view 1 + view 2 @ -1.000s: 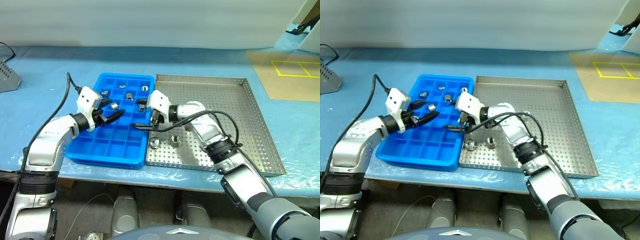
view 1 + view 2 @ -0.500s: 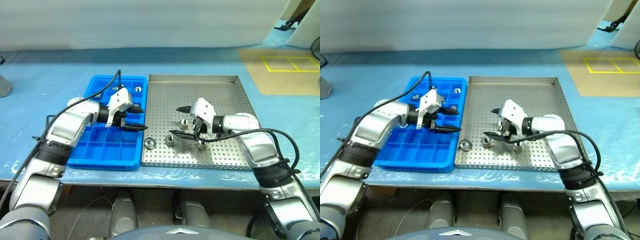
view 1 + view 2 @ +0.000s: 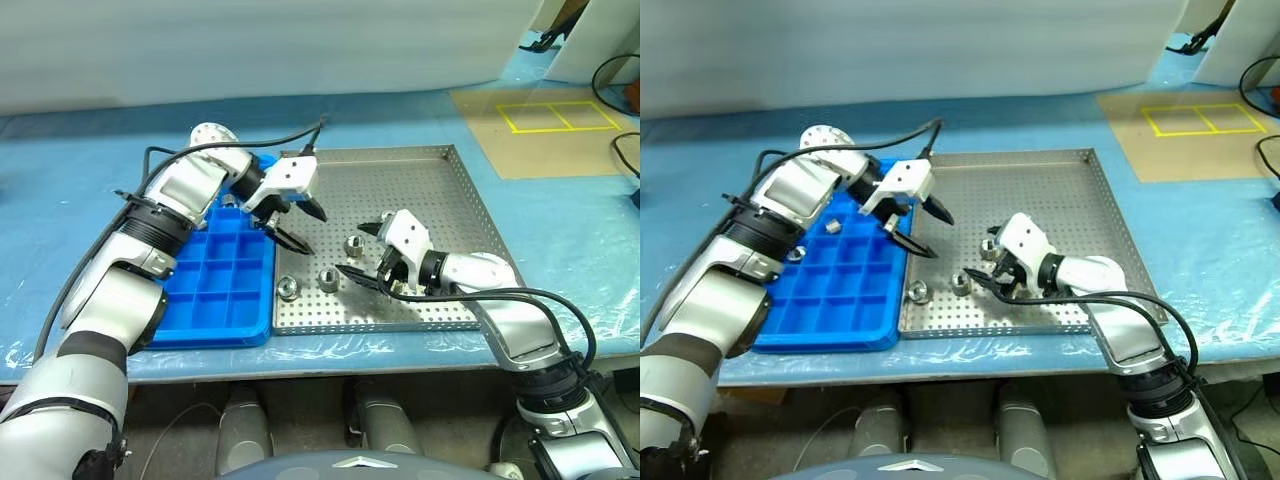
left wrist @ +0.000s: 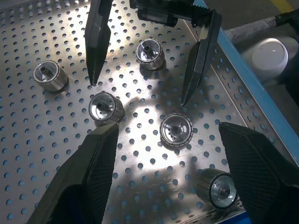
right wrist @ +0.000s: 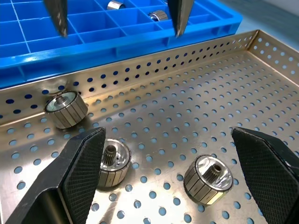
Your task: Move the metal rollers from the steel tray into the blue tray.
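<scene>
The left gripper (image 3: 296, 220) had swung, open and empty, from the blue tray (image 3: 215, 300) to the steel tray (image 3: 440, 190); the right gripper (image 3: 365, 250), open, waited at 4 o'clock of it near the metal rollers (image 3: 328, 279), so another pick seemed next.

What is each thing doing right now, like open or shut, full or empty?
left gripper: jaws open, holding nothing, over the steel tray.
right gripper: jaws open wide, holding nothing.
metal rollers: several lying loose in the steel tray.
steel tray: mostly bare.
blue tray: most compartments empty, a few rollers inside.

Both arms swung right
Left gripper (image 3: 292, 222) now off the blue tray (image 3: 215, 300), over the steel tray (image 3: 450, 170). Right gripper (image 3: 362, 250) pulled back from the blue tray's edge to mid steel tray.
</scene>
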You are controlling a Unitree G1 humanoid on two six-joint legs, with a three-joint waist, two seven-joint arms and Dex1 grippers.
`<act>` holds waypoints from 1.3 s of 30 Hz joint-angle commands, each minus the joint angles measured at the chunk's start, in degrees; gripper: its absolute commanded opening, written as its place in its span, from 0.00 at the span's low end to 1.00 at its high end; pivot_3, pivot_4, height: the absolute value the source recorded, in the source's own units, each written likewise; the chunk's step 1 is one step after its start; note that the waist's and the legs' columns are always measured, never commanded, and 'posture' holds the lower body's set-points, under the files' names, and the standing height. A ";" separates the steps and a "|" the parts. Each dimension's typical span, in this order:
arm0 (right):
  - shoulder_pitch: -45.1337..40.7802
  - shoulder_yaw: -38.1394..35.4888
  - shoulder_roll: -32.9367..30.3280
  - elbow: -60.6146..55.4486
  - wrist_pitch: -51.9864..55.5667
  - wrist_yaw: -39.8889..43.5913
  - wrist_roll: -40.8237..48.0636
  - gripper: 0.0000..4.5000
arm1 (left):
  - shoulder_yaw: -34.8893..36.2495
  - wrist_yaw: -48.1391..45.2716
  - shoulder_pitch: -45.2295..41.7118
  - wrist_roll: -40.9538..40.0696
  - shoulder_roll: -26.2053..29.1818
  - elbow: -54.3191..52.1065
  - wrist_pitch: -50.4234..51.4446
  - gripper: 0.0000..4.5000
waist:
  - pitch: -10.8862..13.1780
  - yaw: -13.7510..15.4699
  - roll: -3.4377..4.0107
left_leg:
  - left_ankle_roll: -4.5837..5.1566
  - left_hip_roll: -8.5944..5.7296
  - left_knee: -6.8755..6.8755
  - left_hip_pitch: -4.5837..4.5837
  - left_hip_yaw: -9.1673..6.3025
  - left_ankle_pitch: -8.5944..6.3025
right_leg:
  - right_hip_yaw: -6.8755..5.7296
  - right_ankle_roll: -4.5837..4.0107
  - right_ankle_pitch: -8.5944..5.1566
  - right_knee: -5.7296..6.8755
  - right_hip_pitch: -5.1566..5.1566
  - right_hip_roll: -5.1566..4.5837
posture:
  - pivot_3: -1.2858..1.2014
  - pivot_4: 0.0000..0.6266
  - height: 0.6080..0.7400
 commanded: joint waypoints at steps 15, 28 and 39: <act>6.52 -4.51 -2.29 -7.64 3.53 -4.58 2.42 1.00 | -3.12 9.40 9.23 7.71 -7.94 0.03 -6.26 0.80 | -0.01 -0.17 0.01 | 0.45 0.00 0.44 0.17 0.05 -0.27 | 0.06 0.12 0.03 -0.04 0.41 -0.04 | 0.35 0.24 1.00; 8.02 -3.81 -2.54 -7.69 3.73 -7.25 1.15 1.00 | -2.97 10.63 8.43 12.54 -10.54 11.07 -12.33 0.80 | -0.01 -1.51 0.01 | 0.56 -0.01 0.57 0.14 0.05 -0.35 | 0.09 0.31 -0.01 -0.07 0.42 -0.04 | 0.34 0.24 1.00; 9.44 -3.15 -2.08 -5.14 0.22 -8.13 0.03 1.00 | -3.65 12.31 10.19 14.94 -12.31 13.91 -11.59 0.80 | -0.01 -1.61 0.01 | 0.64 -0.02 0.66 0.10 0.05 -0.40 | 0.09 0.52 -0.14 -0.10 0.42 -0.06 | 0.34 0.24 1.00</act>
